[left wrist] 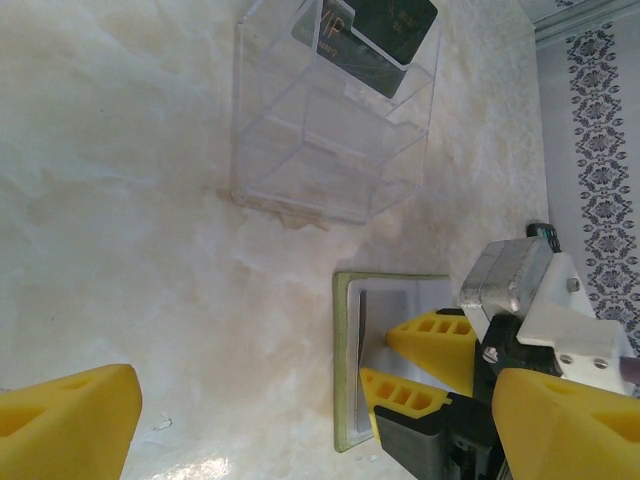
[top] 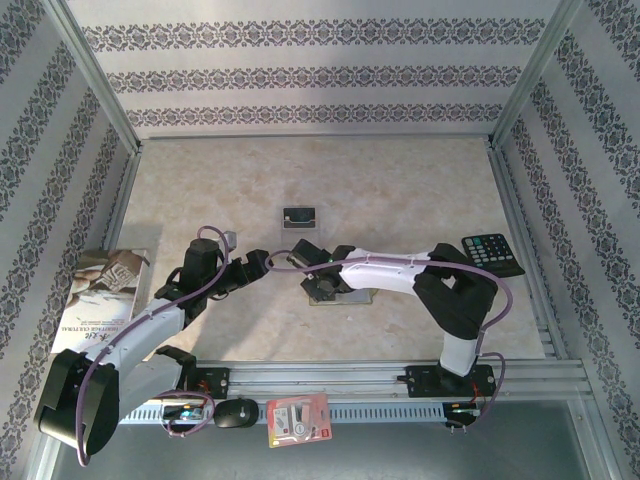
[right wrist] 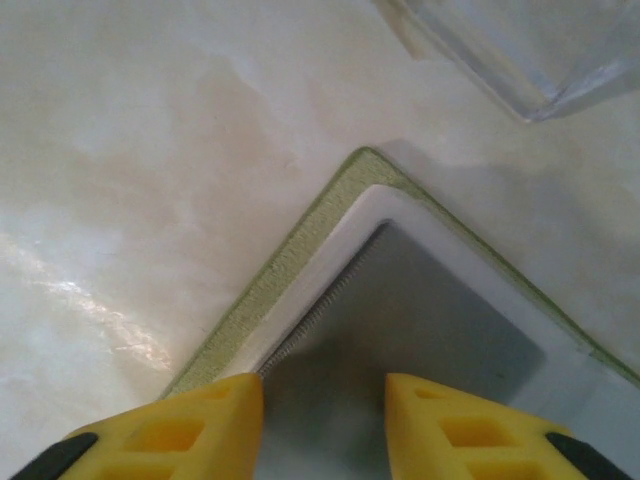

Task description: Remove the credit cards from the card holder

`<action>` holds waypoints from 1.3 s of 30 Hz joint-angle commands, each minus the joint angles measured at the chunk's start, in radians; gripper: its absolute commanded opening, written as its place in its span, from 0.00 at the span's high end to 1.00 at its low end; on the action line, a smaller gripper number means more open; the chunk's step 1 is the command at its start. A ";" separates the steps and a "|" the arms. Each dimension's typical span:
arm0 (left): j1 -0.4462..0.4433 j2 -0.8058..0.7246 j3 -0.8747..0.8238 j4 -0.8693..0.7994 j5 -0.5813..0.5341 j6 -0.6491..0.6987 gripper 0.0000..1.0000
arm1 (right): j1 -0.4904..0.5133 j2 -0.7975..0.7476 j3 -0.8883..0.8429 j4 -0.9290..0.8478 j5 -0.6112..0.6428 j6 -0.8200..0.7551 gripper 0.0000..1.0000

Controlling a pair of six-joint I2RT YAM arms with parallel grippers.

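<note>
Just beneath right end effector (right wrist: 322, 398), card holder (right wrist: 330, 255), lying open, flat.

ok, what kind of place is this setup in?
Likely a lab robot test cell, not a home or office: aluminium frame posts at the corners, patterned wall panels boxing in three sides, and a marble-look tabletop with a mounting rail at its near edge.

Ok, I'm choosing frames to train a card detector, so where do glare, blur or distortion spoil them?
Top view: wide-angle bend, frame posts lean outward; wallet small, partly covered. Left wrist view: glare patch on the table at the bottom edge; dark card behind the shiny walls of the clear box. Right wrist view: glare streak at left, box corner out of focus, wallet edge fairly sharp.
</note>
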 commanded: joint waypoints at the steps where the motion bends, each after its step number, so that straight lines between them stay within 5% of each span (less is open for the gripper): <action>1: 0.013 -0.012 -0.010 0.014 0.003 0.008 0.10 | 0.012 0.037 0.002 -0.025 0.023 -0.010 0.70; 8: -0.055 0.032 0.012 0.009 -0.022 0.023 0.15 | 0.007 0.006 -0.027 0.046 0.002 0.002 0.99; 16: -0.145 0.097 0.032 0.053 -0.078 0.021 0.21 | -0.049 -0.129 -0.131 0.222 -0.132 0.039 1.00; 25: -0.246 0.236 0.088 0.108 -0.131 0.006 0.26 | -0.127 -0.260 -0.237 0.238 -0.120 0.119 1.00; 27: -0.247 0.232 0.090 0.107 -0.143 0.006 0.25 | -0.136 -0.257 -0.234 0.212 -0.113 0.127 0.79; 29: -0.246 0.220 0.098 0.090 -0.156 0.015 0.22 | -0.152 -0.229 -0.212 0.169 -0.105 0.145 0.68; 39: -0.248 0.212 0.104 0.060 -0.147 0.027 0.22 | -0.175 -0.108 -0.152 0.146 -0.163 0.150 0.66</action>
